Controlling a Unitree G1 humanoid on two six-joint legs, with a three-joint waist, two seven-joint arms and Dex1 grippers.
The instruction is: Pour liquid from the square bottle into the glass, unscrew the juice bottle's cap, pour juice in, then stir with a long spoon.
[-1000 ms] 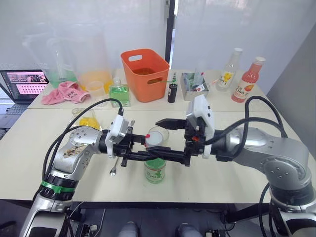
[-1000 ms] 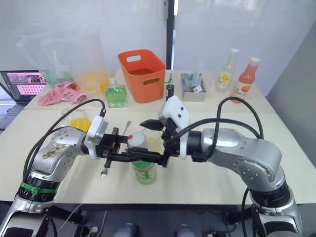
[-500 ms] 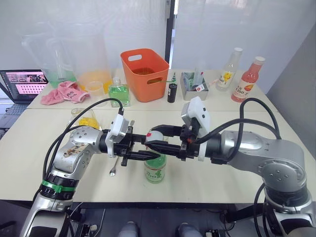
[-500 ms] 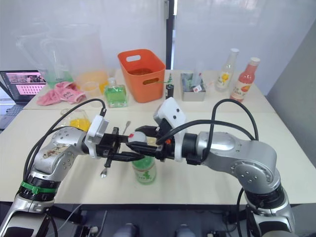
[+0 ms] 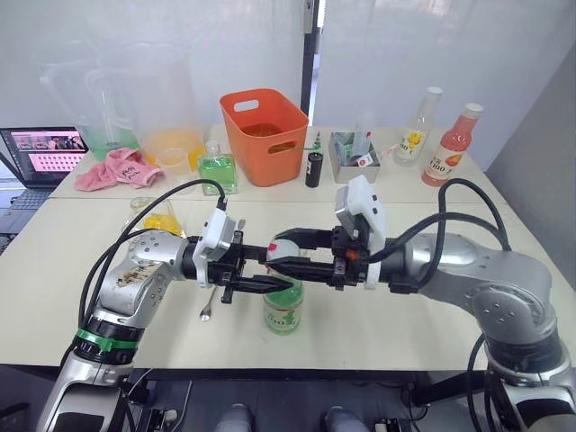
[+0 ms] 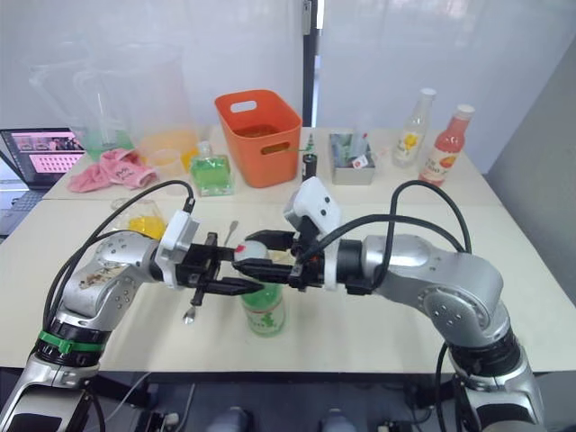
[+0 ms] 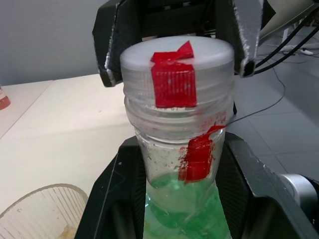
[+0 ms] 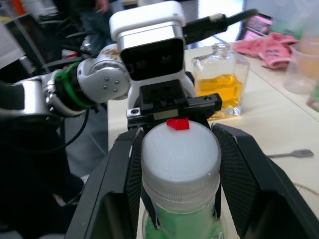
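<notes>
Head views: juice bottle (image 5: 283,310) upright on the near table (image 5: 405,315), just in front of the glass (image 5: 290,245). Left gripper (image 5: 270,277) clamped on the bottle's neck; right gripper (image 5: 286,252) closed around the cap (image 5: 282,249) from the opposite side. Square bottle (image 5: 161,216) stands behind the left arm; long spoon (image 5: 214,288) lies flat beside it. Left wrist view: cap (image 7: 177,59) seated on the neck, red tape (image 7: 172,82) across it, right fingers (image 7: 246,30) flanking it. Right wrist view: both pads (image 8: 134,174) pressed on the cap's sides. Risk: if the left hold is weak, the bottle turns with the cap, or tips toward the glass and spills.
</notes>
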